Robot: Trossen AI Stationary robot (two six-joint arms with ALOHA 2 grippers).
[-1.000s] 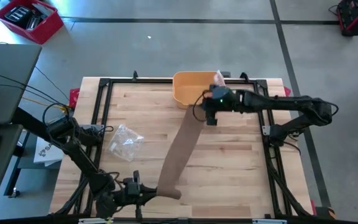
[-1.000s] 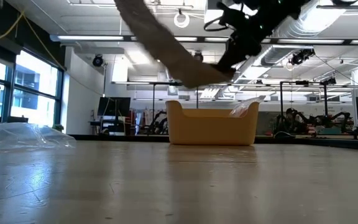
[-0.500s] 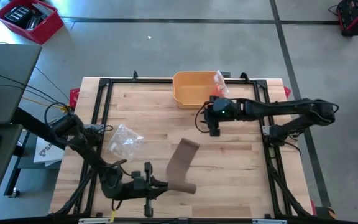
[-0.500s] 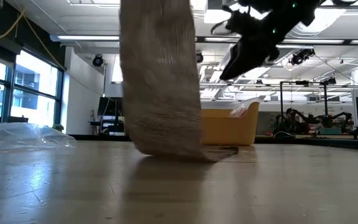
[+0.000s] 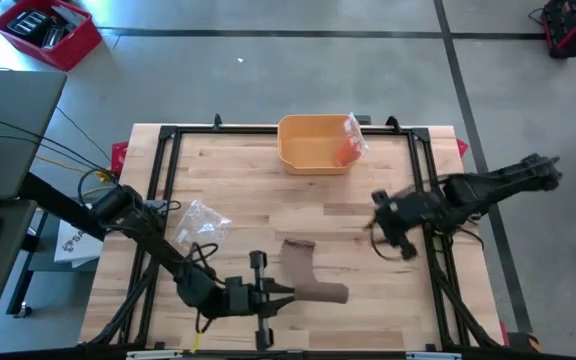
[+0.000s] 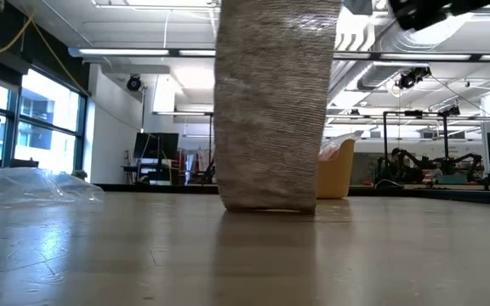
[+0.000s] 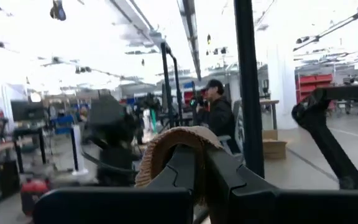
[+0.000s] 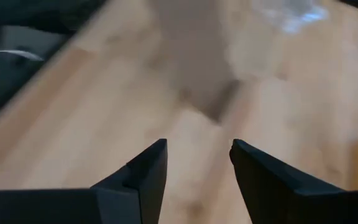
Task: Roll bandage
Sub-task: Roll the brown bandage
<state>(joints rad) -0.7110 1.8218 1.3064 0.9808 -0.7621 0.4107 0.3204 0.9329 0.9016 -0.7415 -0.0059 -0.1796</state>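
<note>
Wooden planking covers the desk (image 5: 368,285), with a yellow bin (image 5: 313,143) at its far edge and a crumpled clear bag (image 5: 202,225) well off to the side of the work. At the near edge the left pincer (image 5: 286,297) is clamped tight on one end of the bandage (image 5: 303,270). From that grip the tan strip hangs down toward the desk. The low view shows the strip hanging down close to the wood like a broad band. The right pincer (image 5: 393,238) hangs beyond the strip's free end, well apart from it, fingers (image 8: 143,168) spread and holding nothing. The step in hand looks like lifting the strip up by the held end, with most of it unrolled. Next, the right pincer would need to take the loose end and keep it taut while the left one turns.
</note>
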